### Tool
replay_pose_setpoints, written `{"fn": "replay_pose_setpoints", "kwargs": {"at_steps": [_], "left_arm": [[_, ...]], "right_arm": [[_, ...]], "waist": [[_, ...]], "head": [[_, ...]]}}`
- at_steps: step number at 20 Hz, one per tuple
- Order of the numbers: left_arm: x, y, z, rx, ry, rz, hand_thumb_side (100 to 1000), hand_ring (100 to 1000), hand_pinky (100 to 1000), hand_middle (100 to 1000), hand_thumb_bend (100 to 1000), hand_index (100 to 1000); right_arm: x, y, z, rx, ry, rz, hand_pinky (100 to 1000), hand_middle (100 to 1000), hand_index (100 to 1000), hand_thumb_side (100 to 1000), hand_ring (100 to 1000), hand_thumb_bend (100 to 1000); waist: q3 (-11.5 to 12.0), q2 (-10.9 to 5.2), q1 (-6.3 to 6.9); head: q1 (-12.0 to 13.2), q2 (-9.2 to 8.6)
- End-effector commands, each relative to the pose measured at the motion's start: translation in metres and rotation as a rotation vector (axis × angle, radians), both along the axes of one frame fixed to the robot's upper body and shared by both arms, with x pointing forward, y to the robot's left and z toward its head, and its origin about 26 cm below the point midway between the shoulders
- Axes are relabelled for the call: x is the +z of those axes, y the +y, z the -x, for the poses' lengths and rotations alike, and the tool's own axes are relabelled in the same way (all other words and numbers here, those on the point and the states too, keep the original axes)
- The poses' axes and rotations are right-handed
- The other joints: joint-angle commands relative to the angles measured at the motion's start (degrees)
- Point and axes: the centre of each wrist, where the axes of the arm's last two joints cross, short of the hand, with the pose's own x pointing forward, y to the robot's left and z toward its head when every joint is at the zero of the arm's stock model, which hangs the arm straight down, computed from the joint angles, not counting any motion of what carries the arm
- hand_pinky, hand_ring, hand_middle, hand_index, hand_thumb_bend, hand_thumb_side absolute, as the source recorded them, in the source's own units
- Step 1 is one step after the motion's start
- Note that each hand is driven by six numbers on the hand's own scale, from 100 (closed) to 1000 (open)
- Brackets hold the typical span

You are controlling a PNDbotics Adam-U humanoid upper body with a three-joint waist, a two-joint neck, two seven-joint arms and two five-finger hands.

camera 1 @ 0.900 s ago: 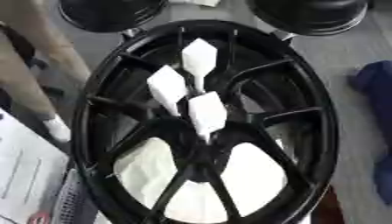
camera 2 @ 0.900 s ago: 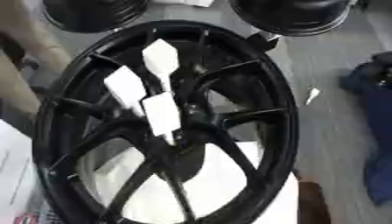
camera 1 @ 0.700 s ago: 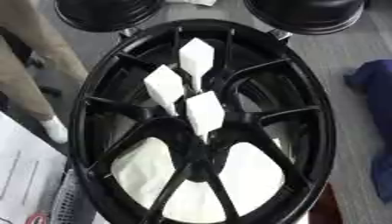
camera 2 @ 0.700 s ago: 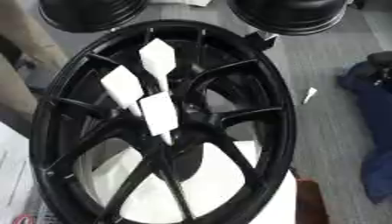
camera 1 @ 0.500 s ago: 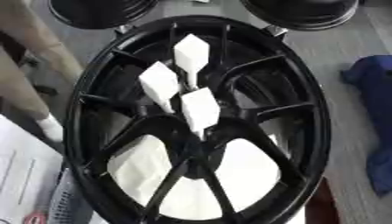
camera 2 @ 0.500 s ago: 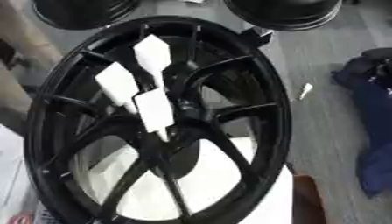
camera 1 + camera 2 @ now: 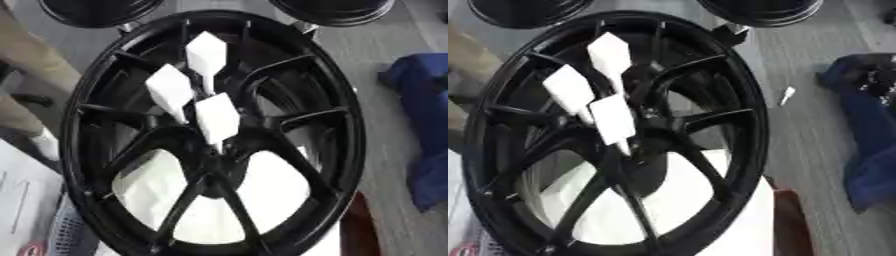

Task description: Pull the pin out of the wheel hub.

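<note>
Plainly, neither of my hands was in view, fingers unknown; three white pins [image 7: 216,120] stood in the black wheel hub [image 7: 214,165]. Reaching for one came next.

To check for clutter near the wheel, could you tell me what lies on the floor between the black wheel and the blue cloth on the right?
A small white piece lies on the grey floor between the black wheel and the blue cloth; it shows only in the right eye view.
</note>
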Motion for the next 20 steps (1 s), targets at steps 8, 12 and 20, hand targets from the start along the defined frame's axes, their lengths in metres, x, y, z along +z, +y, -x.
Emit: {"fn": "replay_pose_setpoints", "kwargs": {"at_steps": [8,12,20], "left_arm": [[0.048,-0.006,0.010,-0.080,0.229,-0.409,542,793,810,653,555,775],[0.039,-0.025,0.013,-0.136,0.318,-0.519,559,773,823,673,529,787],[0.035,-0.067,-0.014,-0.202,0.375,-0.644,541,777,832,686,534,794]], "right_arm": [[0.013,-0.008,0.005,-0.025,-0.040,0.076,841,598,758,697,609,100],[0.017,-0.005,0.003,-0.003,-0.040,0.096,841,598,758,697,609,100],[0.015,-0.005,0.003,0.009,-0.027,0.106,841,599,758,700,609,100]], "waist": [[-0.5,-1.66,0.38],[-1.4,-1.74,0.91],[-1.6,-2.54,1.01]], "head": [[-1.4,0.15],[-1.3,-0.48],[-1.0,-0.38]]}}
